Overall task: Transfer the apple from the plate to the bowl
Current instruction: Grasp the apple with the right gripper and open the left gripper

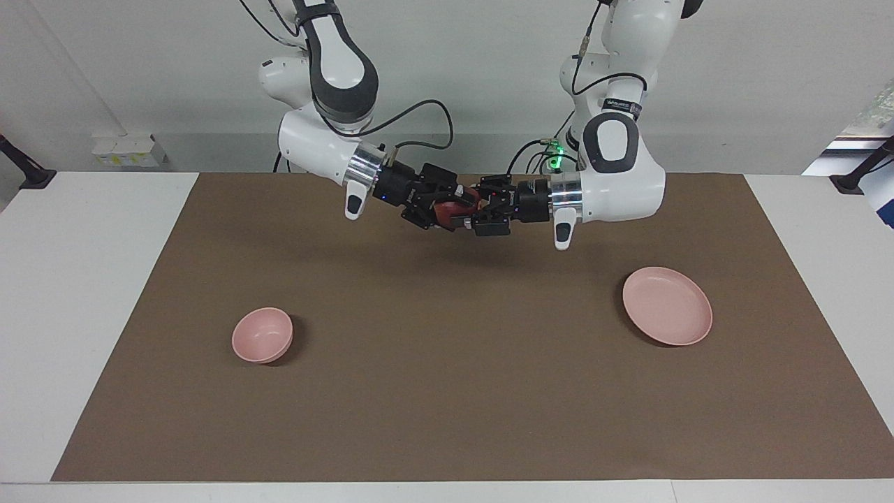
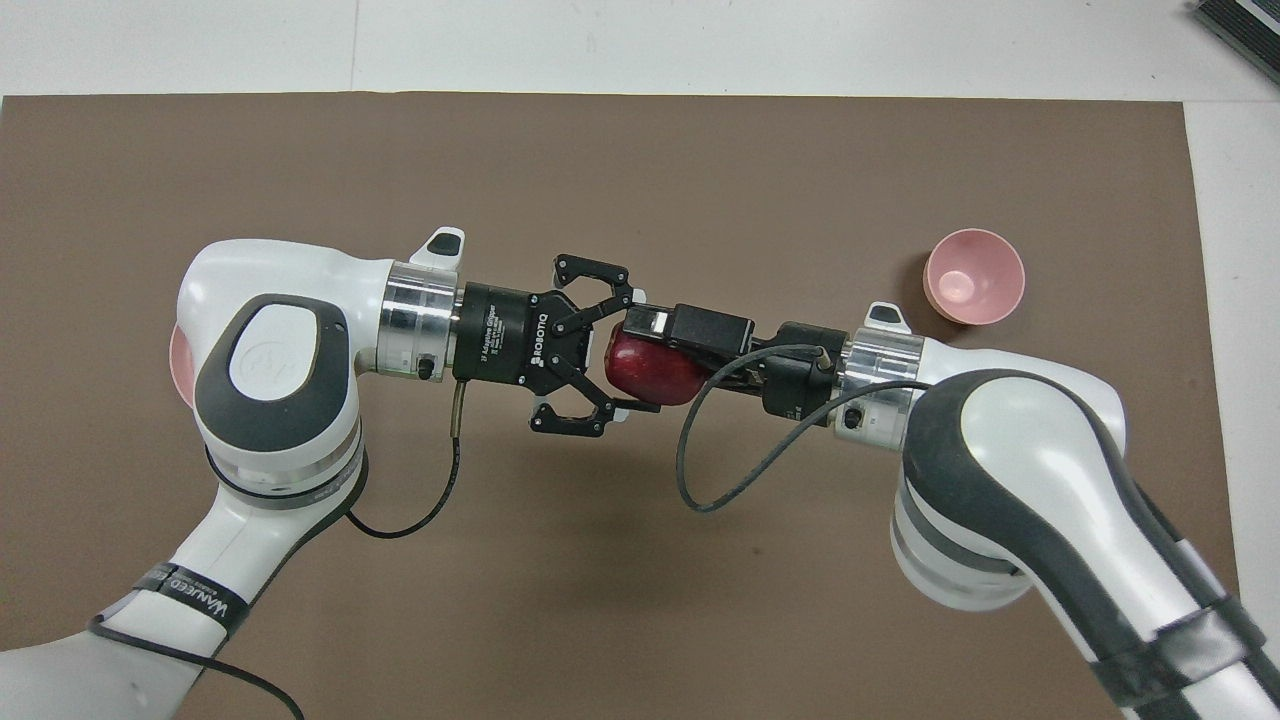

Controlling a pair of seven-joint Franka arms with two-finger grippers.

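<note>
The dark red apple (image 1: 447,207) (image 2: 650,375) hangs in the air between both grippers, over the middle of the mat. My left gripper (image 1: 469,209) (image 2: 625,353) is shut on it, one finger on each side. My right gripper (image 1: 436,207) (image 2: 648,340) meets it from the other end, open, with one finger over the apple and one under it. The pale pink plate (image 1: 667,305) lies empty toward the left arm's end; in the overhead view only a sliver of the plate (image 2: 180,350) shows past the left arm. The pink bowl (image 1: 262,335) (image 2: 973,277) stands empty toward the right arm's end.
A brown mat (image 1: 447,391) covers the white table (image 1: 77,279). A loose black cable (image 2: 700,470) loops from the right wrist over the right gripper.
</note>
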